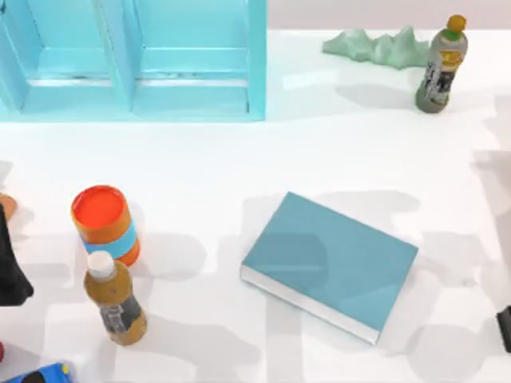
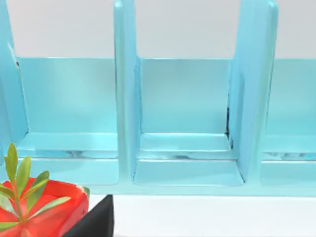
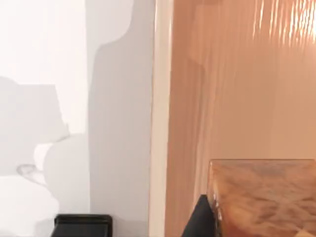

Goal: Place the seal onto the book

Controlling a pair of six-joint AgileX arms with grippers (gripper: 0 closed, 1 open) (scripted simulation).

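The book (image 1: 331,263), flat with a teal-blue cover and white page edges, lies slightly right of the table's middle with nothing on it. My left gripper (image 1: 9,275) sits at the left edge, level with the orange canister. My right gripper (image 1: 505,327) is at the right edge, right of the book. In the right wrist view my right gripper (image 3: 140,224) has two dark fingers (image 3: 81,224) standing apart over white table and an orange-brown surface. An orange-brown mottled block (image 3: 261,197) sits right beside one finger. I cannot tell whether it is the seal.
A turquoise shelf unit (image 1: 136,60) fills the back left. An orange canister with a blue band (image 1: 104,223) and a brown bottle (image 1: 116,299) stand left of the book. A green bottle (image 1: 441,68) and a pale green mound (image 1: 375,46) are back right. A red plant pot (image 2: 44,210) is near my left gripper.
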